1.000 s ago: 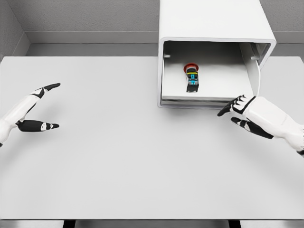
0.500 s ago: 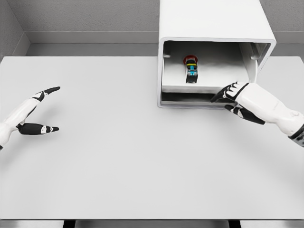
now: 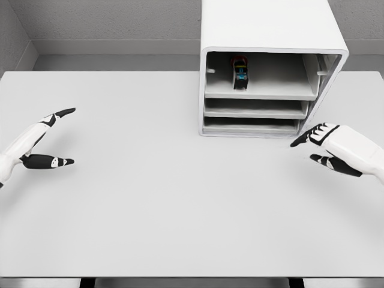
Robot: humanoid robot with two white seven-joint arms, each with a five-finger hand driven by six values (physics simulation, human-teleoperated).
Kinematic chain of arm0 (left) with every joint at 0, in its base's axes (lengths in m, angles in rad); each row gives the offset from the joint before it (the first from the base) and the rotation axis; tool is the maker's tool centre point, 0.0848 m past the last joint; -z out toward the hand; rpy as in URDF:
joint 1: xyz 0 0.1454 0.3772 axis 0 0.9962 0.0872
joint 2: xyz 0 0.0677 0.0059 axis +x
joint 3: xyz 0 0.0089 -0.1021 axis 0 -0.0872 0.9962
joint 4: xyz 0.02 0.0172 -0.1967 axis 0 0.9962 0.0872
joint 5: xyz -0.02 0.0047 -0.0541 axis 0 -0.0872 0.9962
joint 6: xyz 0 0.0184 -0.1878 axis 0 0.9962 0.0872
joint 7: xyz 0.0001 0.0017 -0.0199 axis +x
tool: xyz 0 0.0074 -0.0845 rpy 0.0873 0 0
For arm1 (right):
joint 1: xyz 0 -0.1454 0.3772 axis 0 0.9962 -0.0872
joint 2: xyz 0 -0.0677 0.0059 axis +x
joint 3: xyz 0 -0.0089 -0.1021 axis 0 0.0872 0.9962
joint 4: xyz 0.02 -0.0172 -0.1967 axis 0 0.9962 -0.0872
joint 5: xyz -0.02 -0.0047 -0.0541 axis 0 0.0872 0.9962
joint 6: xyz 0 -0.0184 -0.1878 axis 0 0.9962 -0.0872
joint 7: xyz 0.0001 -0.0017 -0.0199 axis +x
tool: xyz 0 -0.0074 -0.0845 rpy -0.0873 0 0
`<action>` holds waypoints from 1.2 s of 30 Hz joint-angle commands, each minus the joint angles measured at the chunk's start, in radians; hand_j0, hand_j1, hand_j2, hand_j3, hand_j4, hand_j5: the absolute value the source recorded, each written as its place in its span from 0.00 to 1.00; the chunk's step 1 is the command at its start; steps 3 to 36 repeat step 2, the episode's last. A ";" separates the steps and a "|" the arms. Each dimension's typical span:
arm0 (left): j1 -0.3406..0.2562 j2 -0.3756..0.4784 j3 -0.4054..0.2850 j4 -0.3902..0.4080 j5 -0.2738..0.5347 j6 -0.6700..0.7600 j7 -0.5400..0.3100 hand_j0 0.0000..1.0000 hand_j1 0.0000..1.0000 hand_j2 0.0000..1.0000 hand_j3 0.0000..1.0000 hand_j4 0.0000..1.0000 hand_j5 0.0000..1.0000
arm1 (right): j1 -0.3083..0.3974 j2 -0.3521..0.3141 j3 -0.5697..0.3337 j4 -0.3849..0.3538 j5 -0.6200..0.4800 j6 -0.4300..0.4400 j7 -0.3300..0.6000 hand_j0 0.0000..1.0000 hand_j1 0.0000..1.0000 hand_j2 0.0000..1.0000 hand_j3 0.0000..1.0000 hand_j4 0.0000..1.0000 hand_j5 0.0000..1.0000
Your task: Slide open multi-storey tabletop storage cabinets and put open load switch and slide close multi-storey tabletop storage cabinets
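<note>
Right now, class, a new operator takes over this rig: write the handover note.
Left robot hand: open, empty, resting over the table's left side.
Right robot hand: open, empty, just in front of the cabinet, touching nothing.
Load switch: inside on the top tray, which sits pushed in, as do the two trays below.
Done: switch stowed, tray slid in.
Left: likely nothing; confirm the tray is fully seated.

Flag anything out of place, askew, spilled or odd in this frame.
Nothing stands out. The cabinet stands square on the table, its three trays pushed in. The switch lies on the top tray, deep inside. Both hands are clear: the right hand beside the cabinet's lower right corner, the left hand far left, open.
</note>
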 commanded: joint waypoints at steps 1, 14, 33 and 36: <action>0.000 0.001 0.001 0.002 0.008 0.002 0.000 1.00 1.00 1.00 1.00 1.00 1.00 | 0.000 -0.023 -0.046 -0.002 -0.014 0.001 -0.001 0.69 0.69 0.69 0.69 0.69 0.69; 0.000 0.001 -0.001 0.005 0.008 0.002 0.000 1.00 1.00 1.00 1.00 1.00 1.00 | 0.000 -0.025 -0.046 -0.002 -0.016 0.001 -0.001 0.69 0.69 0.69 0.69 0.69 0.69; 0.000 0.001 -0.001 0.005 0.008 0.002 0.000 1.00 1.00 1.00 1.00 1.00 1.00 | 0.000 -0.025 -0.046 -0.002 -0.016 0.001 -0.001 0.69 0.69 0.69 0.69 0.69 0.69; 0.000 0.001 -0.001 0.005 0.008 0.002 0.000 1.00 1.00 1.00 1.00 1.00 1.00 | 0.000 -0.025 -0.046 -0.002 -0.016 0.001 -0.001 0.69 0.69 0.69 0.69 0.69 0.69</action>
